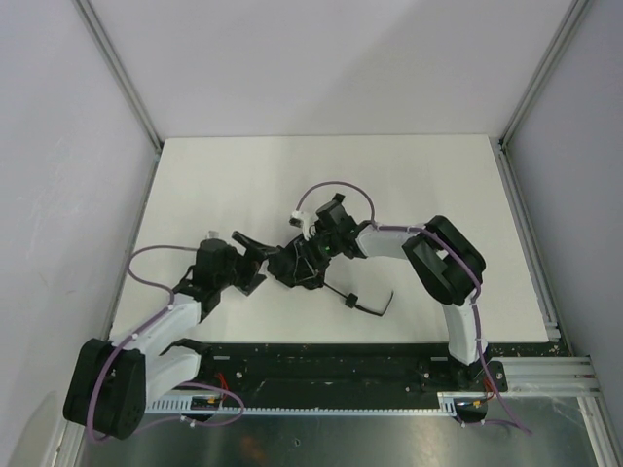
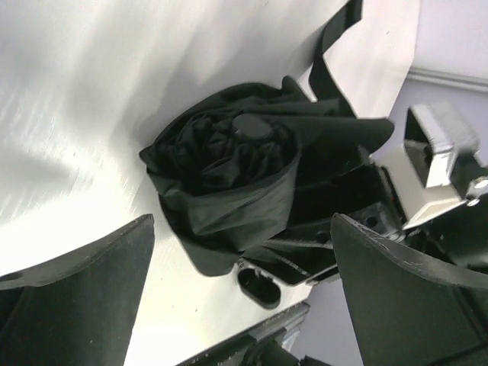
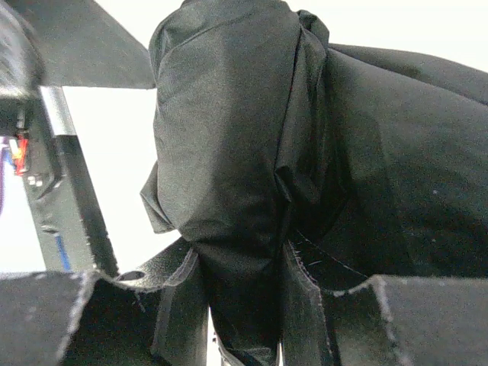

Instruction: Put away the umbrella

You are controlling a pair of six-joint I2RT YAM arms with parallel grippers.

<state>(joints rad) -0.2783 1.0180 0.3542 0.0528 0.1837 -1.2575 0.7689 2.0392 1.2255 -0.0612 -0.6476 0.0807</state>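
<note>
The black folded umbrella (image 1: 295,267) lies on the white table (image 1: 409,185) between my two arms, its wrist loop (image 1: 370,305) trailing to the near right. My right gripper (image 1: 317,249) is shut on a fold of the canopy fabric; in the right wrist view the fabric (image 3: 229,137) is pinched between the fingers (image 3: 171,305). My left gripper (image 1: 257,263) is open just left of the umbrella. In the left wrist view the bundle (image 2: 221,175) shows end-on a little beyond my spread fingertips (image 2: 84,297), not touching them.
The right gripper's white and black body (image 2: 435,168) sits close on the far side of the umbrella. A black strap (image 2: 329,53) lies on the table beyond it. Grey walls with metal rails (image 1: 122,78) bound the table; a black base rail (image 1: 331,365) runs along the near edge.
</note>
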